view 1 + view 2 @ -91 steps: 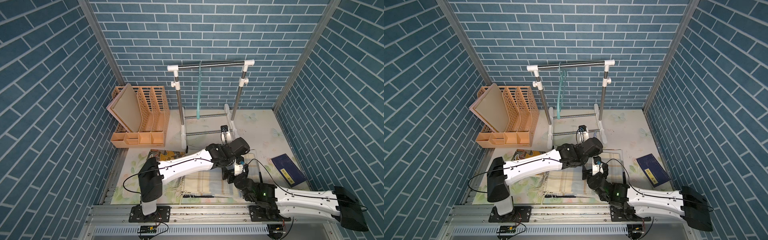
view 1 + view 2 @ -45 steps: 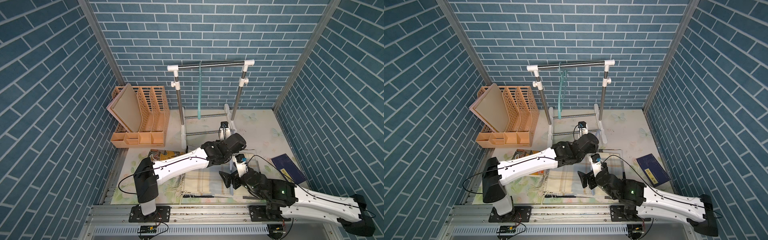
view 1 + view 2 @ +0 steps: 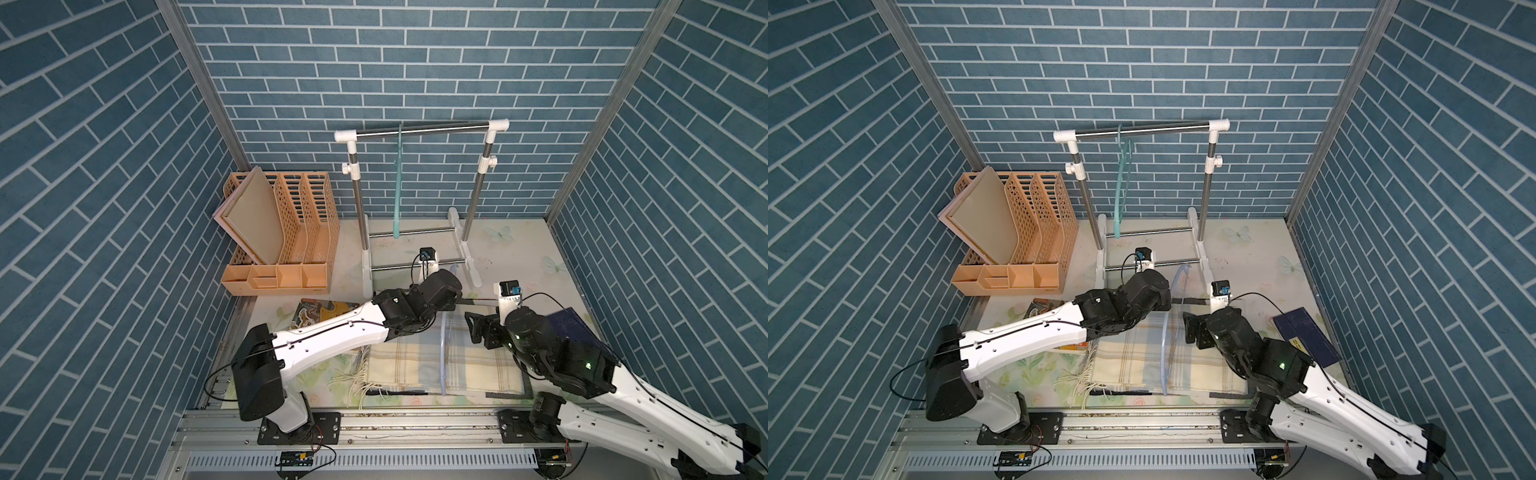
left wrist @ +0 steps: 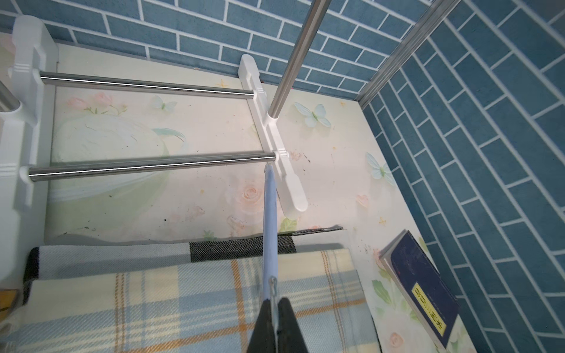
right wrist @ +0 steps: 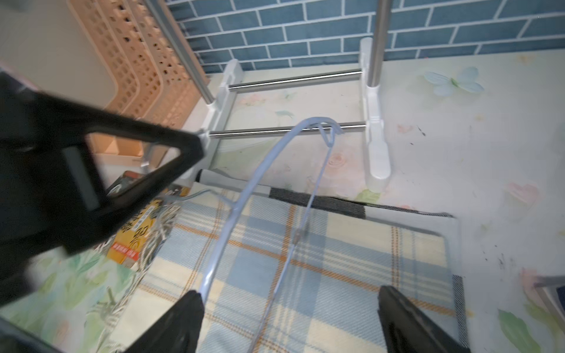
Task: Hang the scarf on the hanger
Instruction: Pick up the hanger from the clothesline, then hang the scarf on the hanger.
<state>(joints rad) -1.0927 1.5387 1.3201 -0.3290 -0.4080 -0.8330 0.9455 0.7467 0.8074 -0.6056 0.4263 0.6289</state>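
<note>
The plaid cream-and-blue scarf lies flat on the table, its fringe at the left end. A pale blue hanger stands across it, its far end toward the rack. My left gripper is shut on the hanger, above the scarf. My right gripper hovers open over the scarf's right part. The hanger's thin bar passes to the left of its fingers, and the hanger's thicker arm runs close by one finger.
A clothes rack stands at the back with a teal hanger on its rail. An orange file organizer sits back left. A dark blue book lies right of the scarf, a colourful book left.
The left wrist has shifted slightly left with the hanger. The right arm has lifted and swung, and its gripper has moved right and back from beside the left wrist.
</note>
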